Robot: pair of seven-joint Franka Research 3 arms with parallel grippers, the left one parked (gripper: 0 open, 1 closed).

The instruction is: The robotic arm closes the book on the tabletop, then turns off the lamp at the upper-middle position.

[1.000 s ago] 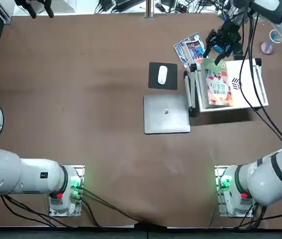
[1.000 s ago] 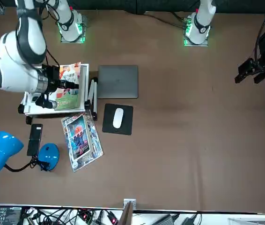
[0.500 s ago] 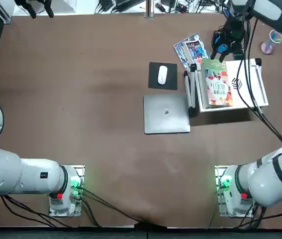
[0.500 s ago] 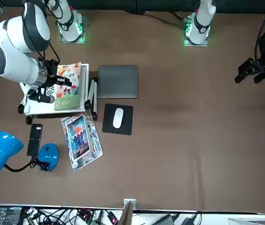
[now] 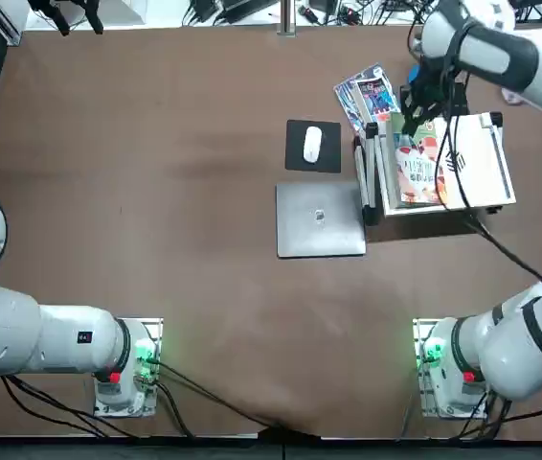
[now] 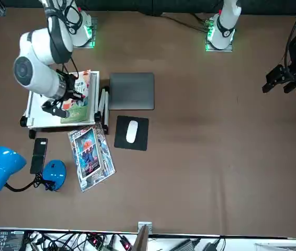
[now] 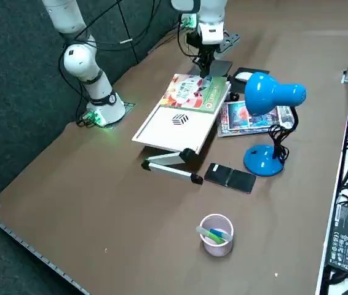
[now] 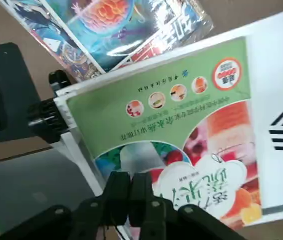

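1. Brown worktop (image 5: 156,287) lies beneath a raised white stand (image 7: 165,132); the book (image 8: 166,105) rests on it with its green cover upward, apparently closed already.
2. The right hand (image 8: 130,179) is over the cover's edge on the laptop's side, its two fingers pressed together with nothing seen between them. Whether they touch the cover, I cannot tell.
3. Treat the step in hand as finishing the closing. If the cover springs up, press lightly with the joined tips, well inside its edge; pushing sideways could slide the book or rock the stand.
4. Once the cover sits flat, lift straight up before travelling, so the tips do not catch the paper and flip it open.
5. The lamp (image 7: 264,161) stands beyond the stand, near its far side, its blue head (image 7: 272,95) raised on a bent black neck. I cannot make out its switch, so look for it before pressing; a shove on the head may tip the lamp.
6. Edges to mind: the bagged magazine (image 6: 89,157) lies between stand and lamp base, the black phone (image 6: 39,156) just beside the base, and the cup (image 7: 217,246) past the lamp head.
7. Open worktop lies beyond the lamp and magazine. Travel high, keeping the hanging cables (image 5: 510,254) off the book.
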